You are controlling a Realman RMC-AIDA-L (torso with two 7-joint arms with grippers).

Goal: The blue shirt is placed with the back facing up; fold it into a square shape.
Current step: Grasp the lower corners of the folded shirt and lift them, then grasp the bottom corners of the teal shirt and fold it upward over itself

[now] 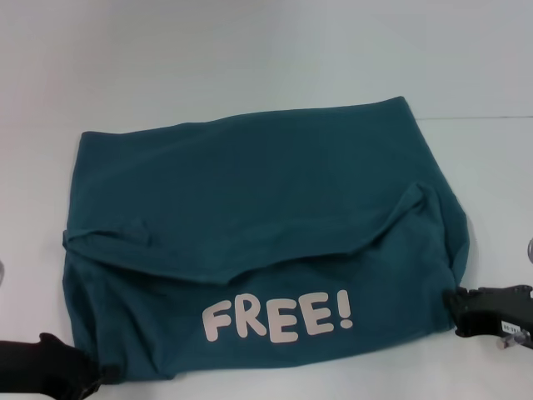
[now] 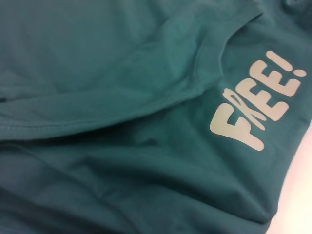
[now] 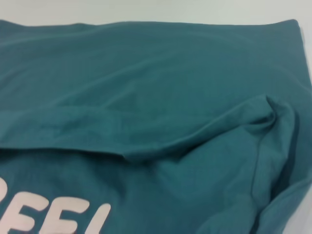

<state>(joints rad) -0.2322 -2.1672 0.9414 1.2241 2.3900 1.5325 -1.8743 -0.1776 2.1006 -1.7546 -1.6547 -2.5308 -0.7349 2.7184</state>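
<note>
You are looking down at a plain white desk (image 1: pixel 250 58) that fills nearly the whole head view, with no wall, window or floor showing beyond it. Its surface is smooth and matte, without marks or pattern. The light is soft and even, coming from above, so you see only faint, blurred shading on the white rather than any hard-edged shadow. A thin pale line runs across the far right part of the surface, near the edge of the view. In the wrist views the same white surface shows only as narrow strips.
</note>
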